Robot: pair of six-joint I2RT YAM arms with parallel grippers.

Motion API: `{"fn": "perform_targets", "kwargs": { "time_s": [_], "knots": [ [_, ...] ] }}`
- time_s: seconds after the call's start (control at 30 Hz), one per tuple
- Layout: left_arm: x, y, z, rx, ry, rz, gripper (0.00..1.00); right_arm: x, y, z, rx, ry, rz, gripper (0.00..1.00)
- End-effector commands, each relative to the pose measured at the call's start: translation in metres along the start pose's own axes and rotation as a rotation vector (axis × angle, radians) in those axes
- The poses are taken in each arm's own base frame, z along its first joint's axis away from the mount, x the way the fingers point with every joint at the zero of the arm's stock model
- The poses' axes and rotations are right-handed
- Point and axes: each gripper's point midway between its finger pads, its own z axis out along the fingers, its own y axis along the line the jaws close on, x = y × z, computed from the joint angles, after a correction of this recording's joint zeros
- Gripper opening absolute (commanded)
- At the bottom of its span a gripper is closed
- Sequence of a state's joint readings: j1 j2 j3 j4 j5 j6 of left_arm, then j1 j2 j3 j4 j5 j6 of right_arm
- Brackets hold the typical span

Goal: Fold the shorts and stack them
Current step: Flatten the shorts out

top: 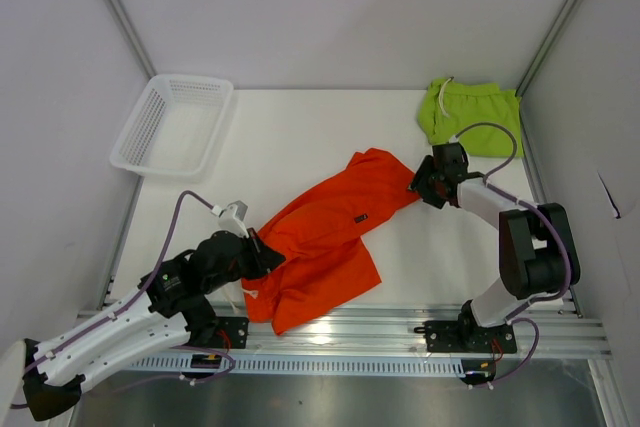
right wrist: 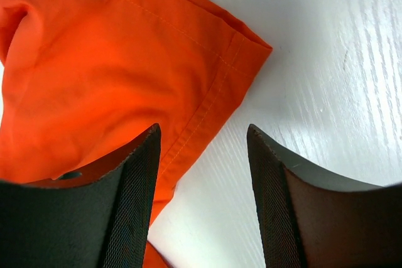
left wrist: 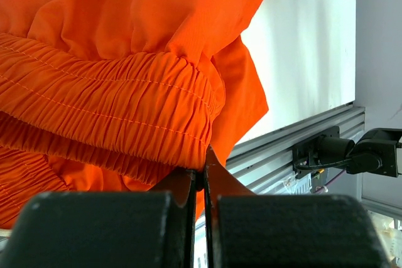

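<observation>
Status: the orange shorts [top: 325,247] are spread diagonally across the middle of the table [top: 300,137], near-left to far-right. They are partly crumpled, with one leg flopped toward the near edge. A small dark label [top: 358,217] is seen on the upper face.

At the near-left end, the left gripper [top: 262,252] is clamped on the fabric. In the left wrist view the elastic waistband [left wrist: 107,105] is bunched just above the closed jaws, and a fold of orange cloth is pinched between them.

At the far-right end, the right gripper [top: 420,187] is held with jaws apart and nothing is gripped. In the right wrist view the hemmed leg corner [right wrist: 251,45] lies flat on the table. One finger [right wrist: 135,180] is placed over the fabric, the other over bare white surface.

Elsewhere, the lime green shorts [top: 470,117] lie folded at the far-right corner of the table, just beyond the right gripper and apart from the orange pair. A white drawstring shows at their far-left edge. The white mesh basket [top: 130,142] is set at the far-left corner.
</observation>
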State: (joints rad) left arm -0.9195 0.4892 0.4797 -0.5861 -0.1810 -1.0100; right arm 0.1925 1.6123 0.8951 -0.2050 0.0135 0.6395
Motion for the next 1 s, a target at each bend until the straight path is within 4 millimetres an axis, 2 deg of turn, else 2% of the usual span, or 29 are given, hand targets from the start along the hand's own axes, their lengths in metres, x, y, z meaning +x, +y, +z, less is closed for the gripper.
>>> {"fn": "perform_targets", "kwargs": {
  "time_s": [0.0, 0.23, 0.57, 0.73, 0.83, 0.87, 0.97],
  "knots": [
    [-0.011, -0.014, -0.003, 0.046, -0.035, 0.004, 0.0, -0.012, 0.004, -0.013, -0.021, -0.069, 0.035, 0.59],
    [-0.011, -0.014, -0.005, 0.051, -0.036, 0.002, 0.0, -0.002, 0.005, 0.006, -0.032, -0.036, 0.071, 0.59],
    [-0.015, -0.016, -0.012, 0.061, -0.044, -0.008, 0.0, -0.013, 0.0, 0.022, 0.006, -0.089, 0.163, 0.59],
    [-0.017, -0.019, -0.016, 0.071, -0.048, -0.013, 0.0, -0.018, 0.005, 0.029, -0.007, -0.098, 0.184, 0.57],
    [-0.018, -0.021, -0.018, 0.076, -0.05, -0.011, 0.0, -0.017, 0.008, 0.034, -0.006, -0.089, 0.181, 0.51],
    [-0.018, -0.021, -0.018, 0.074, -0.049, -0.011, 0.0, -0.019, 0.01, 0.035, -0.006, -0.094, 0.179, 0.41],
    [-0.017, -0.021, -0.016, 0.074, -0.047, -0.012, 0.0, -0.021, 0.012, 0.038, -0.005, -0.099, 0.176, 0.24]
  ]
}}
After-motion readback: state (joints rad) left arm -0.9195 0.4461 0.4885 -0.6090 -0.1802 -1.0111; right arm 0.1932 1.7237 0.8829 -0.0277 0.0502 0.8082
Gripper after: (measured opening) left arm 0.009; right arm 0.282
